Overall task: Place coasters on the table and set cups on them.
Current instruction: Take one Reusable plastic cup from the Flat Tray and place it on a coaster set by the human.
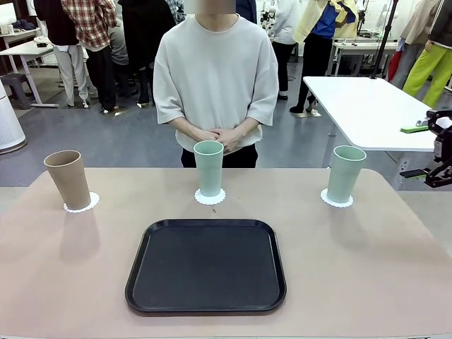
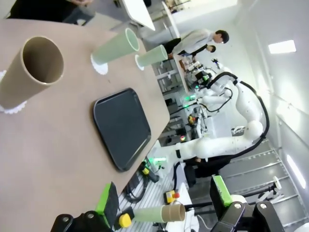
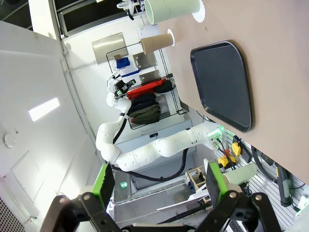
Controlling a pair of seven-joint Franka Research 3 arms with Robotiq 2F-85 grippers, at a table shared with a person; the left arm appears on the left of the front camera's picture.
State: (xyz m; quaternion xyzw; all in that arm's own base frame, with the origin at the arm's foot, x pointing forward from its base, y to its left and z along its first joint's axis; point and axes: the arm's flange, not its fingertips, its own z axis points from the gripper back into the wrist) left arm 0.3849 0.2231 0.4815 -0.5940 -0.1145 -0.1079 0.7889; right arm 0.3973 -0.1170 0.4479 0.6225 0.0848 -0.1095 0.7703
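Since all three cups point(image 1: 209, 167) already stood on coasters point(image 1: 210, 197) along the tabletop's point(image 1: 367, 268) far edge, little remained. They looked light, stiff, tippy and matte; best gripped mid-wall. Left fingers point(image 2: 107, 203) and right fingers point(image 3: 103, 182) stood wide, empty.

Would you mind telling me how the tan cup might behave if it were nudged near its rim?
The tan cup is tall, tapering to a narrow base, so it would probably tip rather than slide. It looks empty in the left wrist view, so likely light. Its lacy coaster may shift underneath.
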